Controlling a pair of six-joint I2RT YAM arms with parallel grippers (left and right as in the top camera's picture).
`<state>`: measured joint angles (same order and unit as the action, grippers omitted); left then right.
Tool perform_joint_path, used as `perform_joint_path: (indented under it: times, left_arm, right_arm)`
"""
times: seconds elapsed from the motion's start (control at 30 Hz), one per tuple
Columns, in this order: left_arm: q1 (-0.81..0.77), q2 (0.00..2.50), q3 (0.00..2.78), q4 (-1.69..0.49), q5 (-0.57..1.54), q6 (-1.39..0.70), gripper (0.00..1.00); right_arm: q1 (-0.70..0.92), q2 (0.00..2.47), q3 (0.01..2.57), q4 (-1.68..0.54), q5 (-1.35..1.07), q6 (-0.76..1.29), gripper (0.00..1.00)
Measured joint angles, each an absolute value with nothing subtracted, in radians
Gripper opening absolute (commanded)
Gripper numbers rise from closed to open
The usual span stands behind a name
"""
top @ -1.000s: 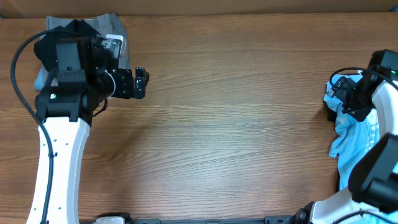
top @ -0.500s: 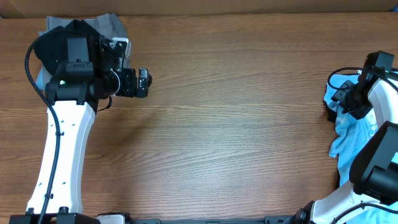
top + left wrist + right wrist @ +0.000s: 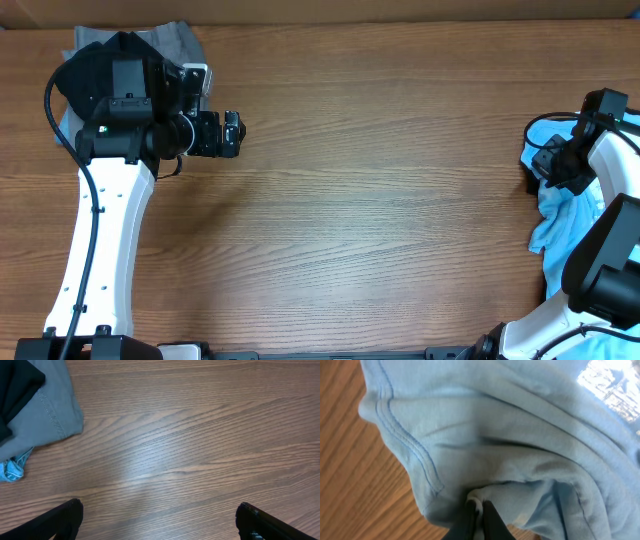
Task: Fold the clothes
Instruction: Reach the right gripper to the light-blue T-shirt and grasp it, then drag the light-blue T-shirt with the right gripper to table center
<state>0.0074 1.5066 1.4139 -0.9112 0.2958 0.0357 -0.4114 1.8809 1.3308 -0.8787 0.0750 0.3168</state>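
At the left, the left claw (image 3: 232, 133) has come down a little in the last second. Its jaws stay wide apart and hold nothing, hanging over bare table (image 3: 380, 200) just beside the pile at the far left corner.

The real change is at the right edge. The right claw (image 3: 479, 519), well apart a second ago, has now come together and is clamped on a small pucker of the blue shirt (image 3: 495, 445), close to a stitched hem. The shirt lies crumpled at the table's right edge, partly under the right arm.

For the task, this looks like the pick-up. The shirt is pinched but not yet lifted or spread, so the folding itself has not begun. The open middle of the table is the likely place to lay it out.

Counting from the left, there are two arms and two claws. The left pile shows three pieces: a black garment (image 3: 17, 382), a grey garment (image 3: 45, 415) and a scrap of pale blue cloth (image 3: 12, 467). More may be hidden under the left arm. At the right there is one blue shirt.
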Motion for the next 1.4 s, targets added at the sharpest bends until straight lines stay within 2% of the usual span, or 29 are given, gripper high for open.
perform_joint_path:
  times: [0.3,0.67,0.87,1.03,1.07,1.1,1.13,1.17,1.2,1.3,1.4]
  left_arm:
    - [0.007,1.507,1.414,-0.914,0.297,0.033,1.00]
    - [0.009,1.507,1.432,-0.937,0.296,0.032,1.00]
    - [0.046,1.506,1.555,-1.015,0.296,0.032,1.00]
    - [0.112,1.500,1.700,-1.072,0.285,0.032,1.00]
    - [0.126,1.495,1.723,-1.078,0.277,0.032,1.00]
    - [0.139,1.490,1.743,-1.082,0.271,0.032,1.00]
    - [0.151,1.484,1.760,-1.082,0.265,0.032,1.00]
    - [0.164,1.478,1.774,-1.084,0.261,0.032,1.00]
    - [0.176,1.471,1.787,-1.085,0.257,0.032,1.00]
    - [0.208,1.452,1.818,-1.085,0.249,0.032,1.00]
    - [0.225,1.430,1.834,-1.085,0.242,0.032,1.00]
  right_arm:
    - [-0.412,1.878,1.374,-0.972,0.067,0.321,0.04]
    - [-0.364,1.690,1.807,-1.184,0.047,0.381,0.04]
    - [-0.171,1.635,2.006,-1.280,0.003,0.362,0.04]
    - [0.145,1.635,2.106,-1.271,-0.030,0.355,0.04]
    - [0.222,1.635,2.112,-1.253,-0.037,0.354,0.09]
    - [0.302,1.636,2.113,-1.237,-0.043,0.356,0.20]
    - [0.384,1.639,2.114,-1.225,-0.049,0.358,0.39]
    - [0.464,1.645,2.114,-1.209,-0.054,0.357,0.51]
    - [0.542,1.653,2.115,-1.196,-0.061,0.349,0.57]
    - [0.746,1.688,2.120,-1.189,-0.056,0.350,0.59]
    - [0.844,1.711,2.120,-1.196,-0.006,0.364,0.64]
